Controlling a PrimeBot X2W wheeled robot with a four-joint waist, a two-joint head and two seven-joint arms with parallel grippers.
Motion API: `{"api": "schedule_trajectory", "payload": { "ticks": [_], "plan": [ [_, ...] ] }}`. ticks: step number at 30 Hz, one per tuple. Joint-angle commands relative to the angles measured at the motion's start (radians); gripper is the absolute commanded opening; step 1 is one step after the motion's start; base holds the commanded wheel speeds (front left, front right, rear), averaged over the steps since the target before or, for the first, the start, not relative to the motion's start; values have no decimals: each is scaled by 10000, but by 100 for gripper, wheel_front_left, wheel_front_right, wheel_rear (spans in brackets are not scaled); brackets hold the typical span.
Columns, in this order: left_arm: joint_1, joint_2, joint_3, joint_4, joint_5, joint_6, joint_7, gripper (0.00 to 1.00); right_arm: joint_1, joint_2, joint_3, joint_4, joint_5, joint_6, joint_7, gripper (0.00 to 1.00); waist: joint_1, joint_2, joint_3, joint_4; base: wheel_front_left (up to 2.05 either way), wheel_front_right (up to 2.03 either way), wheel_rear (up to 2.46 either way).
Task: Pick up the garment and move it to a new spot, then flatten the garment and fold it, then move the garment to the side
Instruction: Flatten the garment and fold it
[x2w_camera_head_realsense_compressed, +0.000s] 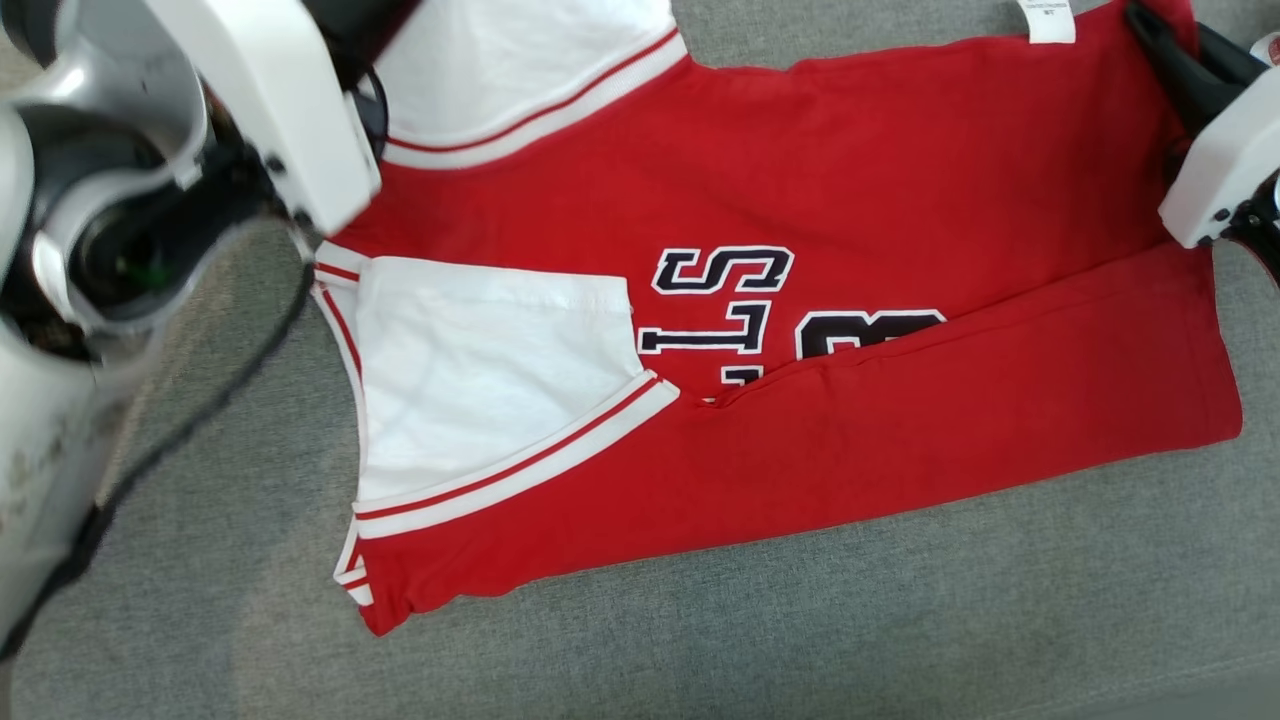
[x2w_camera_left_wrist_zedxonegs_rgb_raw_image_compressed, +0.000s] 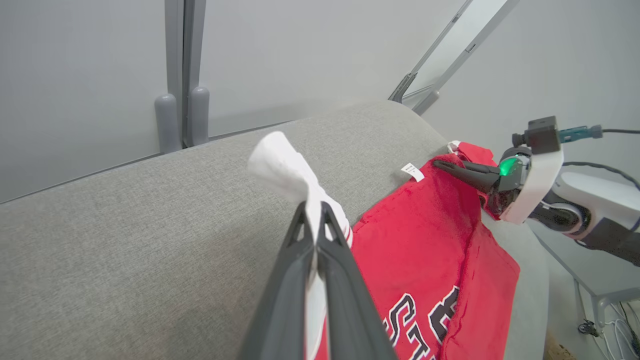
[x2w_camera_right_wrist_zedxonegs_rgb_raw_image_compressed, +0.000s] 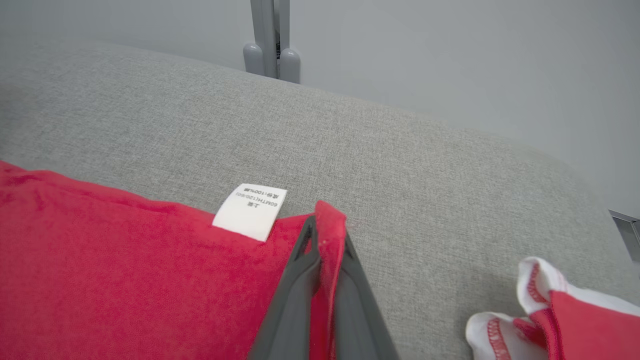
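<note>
The garment (x2w_camera_head_realsense_compressed: 820, 200) is a red jersey with white sleeves and black lettering, spread on the grey padded surface with its near side folded over. In the left wrist view my left gripper (x2w_camera_left_wrist_zedxonegs_rgb_raw_image_compressed: 315, 212) is shut on the far white sleeve (x2w_camera_left_wrist_zedxonegs_rgb_raw_image_compressed: 285, 172), which bunches above the fingertips. The right gripper (x2w_camera_right_wrist_zedxonegs_rgb_raw_image_compressed: 325, 235) is shut on the red hem edge (x2w_camera_right_wrist_zedxonegs_rgb_raw_image_compressed: 327, 220) beside a white care label (x2w_camera_right_wrist_zedxonegs_rgb_raw_image_compressed: 251, 211). From the head camera, the right gripper's dark fingers (x2w_camera_head_realsense_compressed: 1165, 60) sit at the garment's upper right corner, and the left forearm (x2w_camera_head_realsense_compressed: 270, 110) covers the far sleeve.
A grey cushioned surface (x2w_camera_head_realsense_compressed: 700, 620) lies under everything, with open room in front of the garment. Grey wall panels (x2w_camera_left_wrist_zedxonegs_rgb_raw_image_compressed: 100, 65) and a vertical post (x2w_camera_left_wrist_zedxonegs_rgb_raw_image_compressed: 182, 75) stand behind the far edge. A loose red-and-white fabric edge (x2w_camera_right_wrist_zedxonegs_rgb_raw_image_compressed: 545, 310) lies to the right in the right wrist view.
</note>
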Motion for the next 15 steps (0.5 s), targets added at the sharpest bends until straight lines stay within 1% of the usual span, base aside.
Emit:
{"api": "schedule_trajectory", "payload": {
  "ticks": [1,6,12,15],
  "plan": [
    [324,61,89,-302,-76,118,-80,0,128,-107,7,82,-43,-3,-217,0,0,0,-91,62,0,0,0],
    [1299,292,144,-1720,-161,499,-214,0,286,-17,102,440,-49,-3,-562,0,0,0,-163,221,0,0,0],
    [2261,374,249,-3077,-268,849,-516,0,391,65,247,707,39,-3,-826,0,0,0,-271,303,0,0,0],
    [2933,391,252,-3751,-375,1028,-699,0,577,7,336,778,140,-3,-1032,0,0,0,-461,337,0,0,0]
  ]
}}
